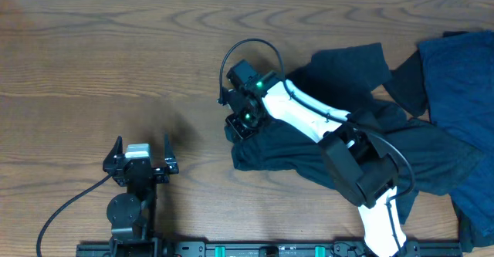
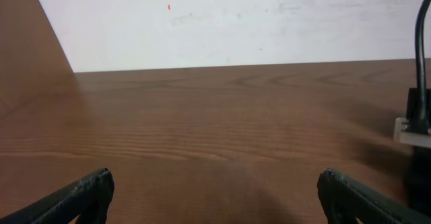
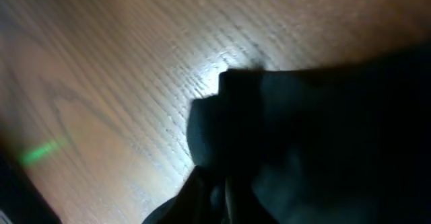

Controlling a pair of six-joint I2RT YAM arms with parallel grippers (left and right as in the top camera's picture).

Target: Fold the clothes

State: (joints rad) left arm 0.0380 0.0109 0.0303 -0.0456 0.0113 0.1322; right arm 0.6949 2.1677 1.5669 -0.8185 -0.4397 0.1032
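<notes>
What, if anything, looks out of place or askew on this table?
Nothing is spilled or damaged. The dark T-shirt lies rumpled and bunched instead of flat, one sleeve thrown toward the far edge of the table. The blue garment lies against its right side and runs out of the overhead view.

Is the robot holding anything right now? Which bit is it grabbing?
The right gripper seems to pinch the dark T-shirt by its bunched edge, on the side toward the left gripper, which is open and holds nothing.
</notes>
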